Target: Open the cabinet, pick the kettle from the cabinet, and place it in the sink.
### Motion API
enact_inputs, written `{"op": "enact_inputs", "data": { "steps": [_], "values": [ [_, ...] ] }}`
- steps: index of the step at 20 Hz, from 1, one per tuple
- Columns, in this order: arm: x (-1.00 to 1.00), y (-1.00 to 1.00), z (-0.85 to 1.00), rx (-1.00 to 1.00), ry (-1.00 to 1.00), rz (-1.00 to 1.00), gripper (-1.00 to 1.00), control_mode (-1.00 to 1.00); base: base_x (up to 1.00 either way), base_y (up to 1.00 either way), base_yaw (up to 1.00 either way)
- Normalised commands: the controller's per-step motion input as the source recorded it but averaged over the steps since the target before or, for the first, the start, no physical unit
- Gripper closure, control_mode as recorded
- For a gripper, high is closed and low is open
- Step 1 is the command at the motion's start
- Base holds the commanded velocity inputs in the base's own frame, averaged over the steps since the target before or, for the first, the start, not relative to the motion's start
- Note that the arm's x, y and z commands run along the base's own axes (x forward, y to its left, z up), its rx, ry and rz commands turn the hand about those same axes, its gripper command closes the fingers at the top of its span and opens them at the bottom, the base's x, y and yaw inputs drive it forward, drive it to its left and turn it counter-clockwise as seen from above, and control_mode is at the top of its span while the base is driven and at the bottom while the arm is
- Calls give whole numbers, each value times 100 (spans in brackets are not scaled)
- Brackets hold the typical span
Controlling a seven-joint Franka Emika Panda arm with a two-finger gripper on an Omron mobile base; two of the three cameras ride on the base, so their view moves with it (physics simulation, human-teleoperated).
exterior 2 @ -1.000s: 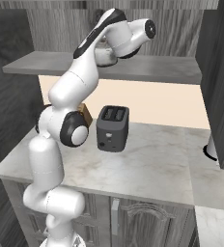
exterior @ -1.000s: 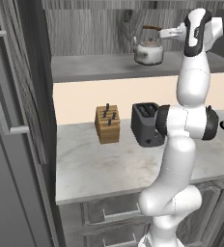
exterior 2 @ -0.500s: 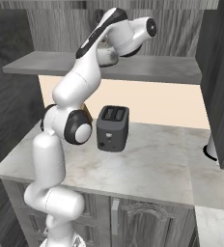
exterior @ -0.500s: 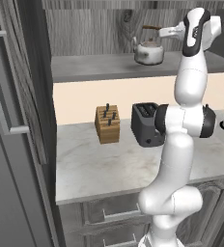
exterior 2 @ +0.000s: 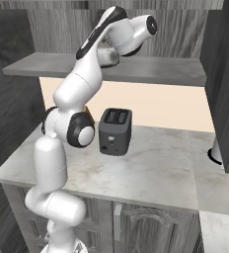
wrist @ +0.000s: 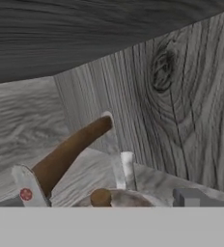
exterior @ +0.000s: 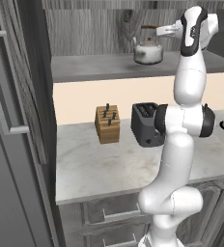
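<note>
The gripper (exterior: 168, 32) stands fully open and empty inside the open cabinet (exterior: 85, 29), level with the kettle (exterior: 148, 48) just ahead and below it, probably lining up on the brown handle (wrist: 70, 147). The hand view crops the kettle body, and the arm hides most of it from the right.

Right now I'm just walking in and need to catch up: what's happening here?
The robot arm is reaching up into the open cabinet for the kettle, which sits on the shelf above the counter. The gripper is open beside the kettle's brown handle and isn't holding it yet; in the hand view the handle and lid knob are very close. A toaster and a knife block stand on the counter below.
</note>
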Motion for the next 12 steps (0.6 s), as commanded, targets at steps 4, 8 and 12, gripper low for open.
{"op": "enact_inputs", "data": {
  "steps": [4,8,12],
  "values": [
    [0,14,-2,0,0,0,100,-100,0,0,0],
    [-2,0,-1,0,-1,0,100,-100,0,0,0],
    [-5,-1,-3,0,-3,0,100,-100,0,0,0]
  ]
}}
